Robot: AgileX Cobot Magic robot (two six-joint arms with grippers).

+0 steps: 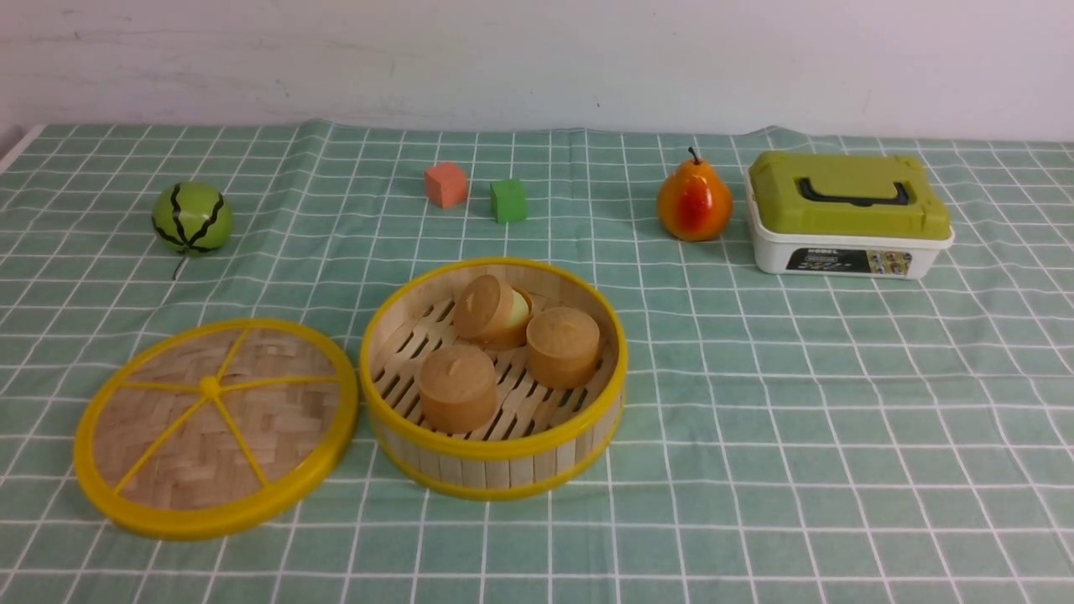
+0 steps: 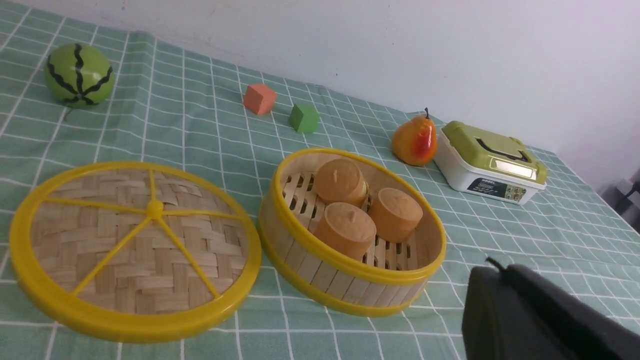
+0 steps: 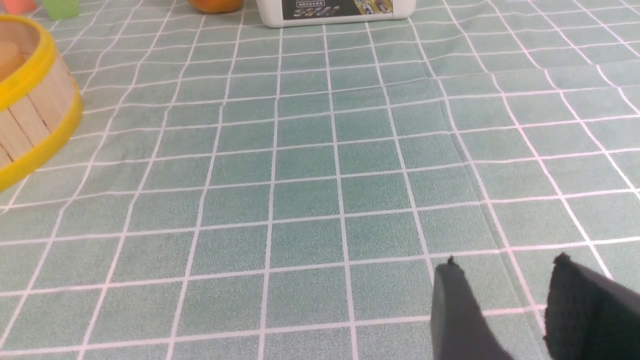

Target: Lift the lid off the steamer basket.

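Note:
The lid [image 1: 216,425] [image 2: 135,247], a woven bamboo disc with a yellow rim and spokes, lies flat on the cloth just left of the steamer basket [image 1: 495,470] [image 2: 340,280] [image 3: 35,120]. The basket stands uncovered and holds three tan cylindrical buns. Neither gripper shows in the front view. In the left wrist view my left gripper [image 2: 500,272] is shut with nothing in it, hovering to the right of the basket and apart from it. In the right wrist view my right gripper [image 3: 505,265] is open over bare cloth, well to the right of the basket.
A toy watermelon [image 1: 192,217] sits at the back left. An orange cube [image 1: 445,184] and a green cube [image 1: 508,200] lie behind the basket. A pear [image 1: 694,202] stands beside a white box with an olive-green lid [image 1: 847,214] at the back right.

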